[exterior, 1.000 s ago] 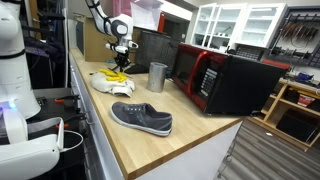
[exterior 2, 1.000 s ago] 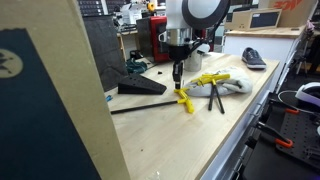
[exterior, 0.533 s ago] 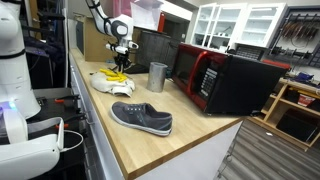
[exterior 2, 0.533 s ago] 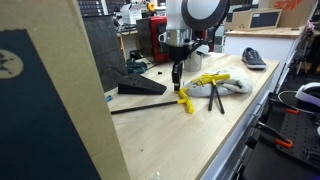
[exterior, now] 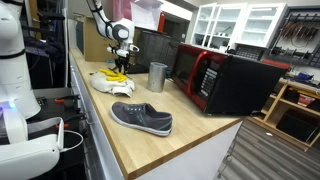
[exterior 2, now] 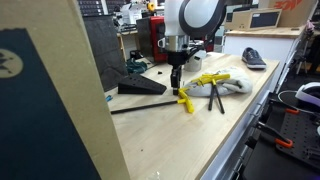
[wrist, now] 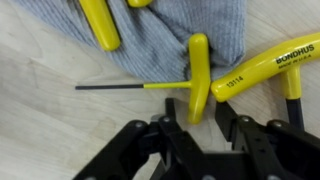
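Light wooden counter (exterior: 195, 125) carries a grey ribbed cloth (wrist: 165, 35). The black gripper (wrist: 195, 130) hovers just above it, jaws parted, holding nothing. The yellow T-handle hex key (wrist: 200, 70) lies free across the cloth's edge. Judged status: no grip made, key not lifted.

Beneath you, the yellow T-handled hex key (wrist: 199, 75) lies flat, handle on grey cloth (wrist: 150, 30), black shaft along the counter (wrist: 40, 125).

Exterior views face the gripper (exterior: 121, 62) along the counter (exterior: 190, 135) from opposite ends; the wrist view looks straight down, close beneath it.
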`<state>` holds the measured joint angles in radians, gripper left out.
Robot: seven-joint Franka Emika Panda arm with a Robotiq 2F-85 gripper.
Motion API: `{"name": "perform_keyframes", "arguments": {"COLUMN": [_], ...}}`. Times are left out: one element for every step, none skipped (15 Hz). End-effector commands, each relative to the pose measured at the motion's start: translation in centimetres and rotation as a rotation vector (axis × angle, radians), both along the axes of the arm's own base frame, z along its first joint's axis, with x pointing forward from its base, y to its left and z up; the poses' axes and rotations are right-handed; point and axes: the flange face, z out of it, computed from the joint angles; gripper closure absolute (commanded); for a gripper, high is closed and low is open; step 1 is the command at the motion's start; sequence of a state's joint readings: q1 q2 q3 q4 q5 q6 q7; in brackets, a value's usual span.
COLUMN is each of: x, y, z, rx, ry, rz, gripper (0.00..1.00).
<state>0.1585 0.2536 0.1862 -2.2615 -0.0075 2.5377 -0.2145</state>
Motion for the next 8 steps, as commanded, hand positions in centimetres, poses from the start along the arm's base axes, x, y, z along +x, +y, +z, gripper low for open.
{"name": "perform_keyframes", "arguments": {"x": [0.6,0.6,0.6,0.6,0.4,0.4,0.3,0.2], "y": [-0.2,-0.3,-0.5,-0.5,-0.7,-0.8,-0.9,-1.0], "z": [0.2,0.2,0.4,0.5,0.8,1.0,1.3,1.5], "rx": [0.010,0.012,0.013,0.015,0.016,0.019,0.024,0.032], "ry": [-0.019,-0.017,-0.017,-0.017,-0.017,-0.019,-0.018,-0.020], "rz": [-0.018,-0.022,-0.026,-0.030,-0.035,-0.037,-0.038,-0.041], "gripper": [0.85,0.94,0.99,1.00,0.96,0.96,0.96,0.96]}}
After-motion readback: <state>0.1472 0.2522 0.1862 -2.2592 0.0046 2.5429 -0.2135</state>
